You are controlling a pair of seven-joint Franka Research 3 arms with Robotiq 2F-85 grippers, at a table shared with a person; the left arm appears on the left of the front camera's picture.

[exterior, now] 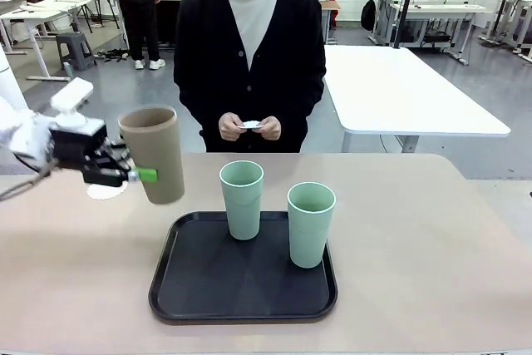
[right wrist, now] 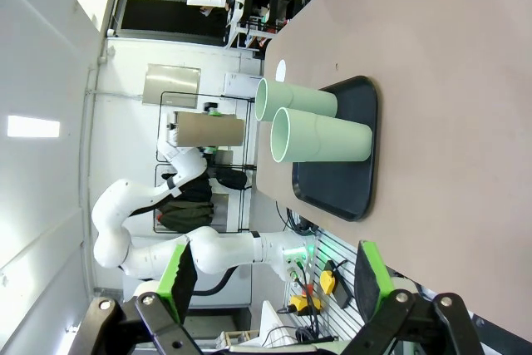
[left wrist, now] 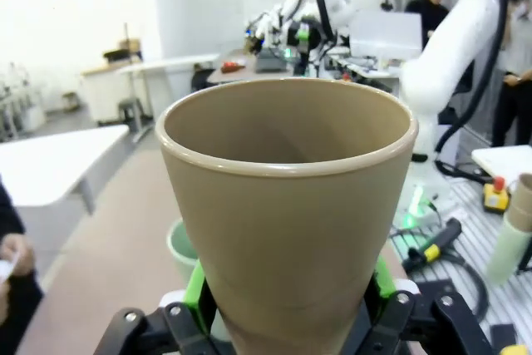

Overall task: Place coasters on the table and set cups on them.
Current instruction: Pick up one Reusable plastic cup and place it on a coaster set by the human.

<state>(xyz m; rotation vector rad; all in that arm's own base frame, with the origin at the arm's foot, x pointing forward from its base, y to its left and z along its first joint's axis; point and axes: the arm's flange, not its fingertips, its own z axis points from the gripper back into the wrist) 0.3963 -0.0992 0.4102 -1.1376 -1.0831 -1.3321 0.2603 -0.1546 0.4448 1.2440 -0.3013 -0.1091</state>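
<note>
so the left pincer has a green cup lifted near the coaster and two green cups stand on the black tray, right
Not quite. The cup in the left pincer is the tan-brown cup, not a green one, as the front view shows. It is lifted near the coaster, and the two green cups do stand on the black tray.

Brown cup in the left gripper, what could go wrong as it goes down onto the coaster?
1. The tan cup hangs tilted in the left gripper, gripped low on its wall; it could land on an edge and topple.
2. The coaster looks like thin paper and is partly hidden behind the gripper; the cup or gripper might nudge it, or the cup may land off centre.
</note>
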